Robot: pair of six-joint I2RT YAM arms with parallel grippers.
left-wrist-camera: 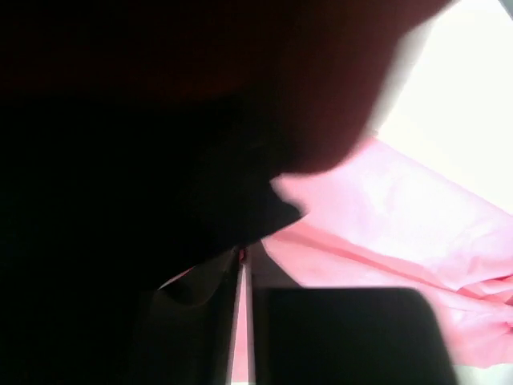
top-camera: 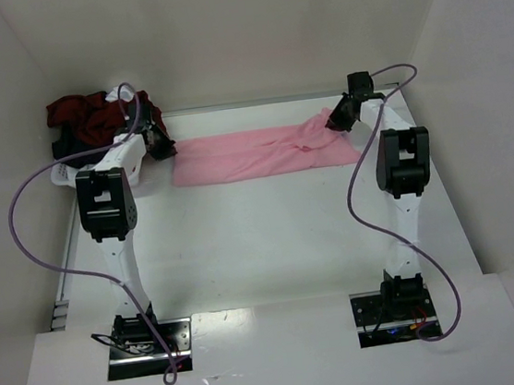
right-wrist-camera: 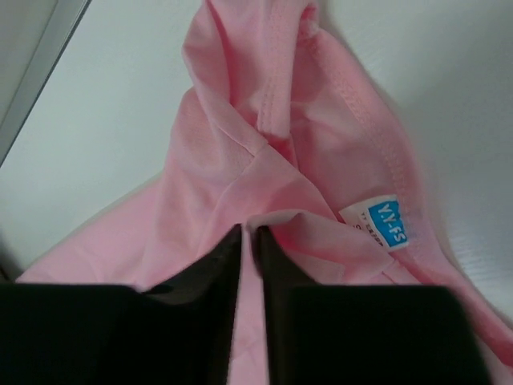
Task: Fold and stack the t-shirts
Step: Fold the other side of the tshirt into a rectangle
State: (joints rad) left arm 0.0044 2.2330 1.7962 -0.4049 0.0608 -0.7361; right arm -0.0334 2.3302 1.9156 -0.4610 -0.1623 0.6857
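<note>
White table (top-camera: 272,246), white walls (top-camera: 239,36); pink t-shirt (top-camera: 253,156) spread flat (near back wall).

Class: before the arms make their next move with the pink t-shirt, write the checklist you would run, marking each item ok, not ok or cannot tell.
1. Right gripper holds pink t-shirt: ok, fingers shut on cloth.
2. Left gripper holds it: ok, pink between its fingers.
3. Shirt spread flat: not ok, bunched near the right gripper.
4. Pile of other shirts apart from it: cannot tell, left gripper hides the gap.

Both end effectors (top-camera: 167,150) (top-camera: 332,121) clamped shut
</note>
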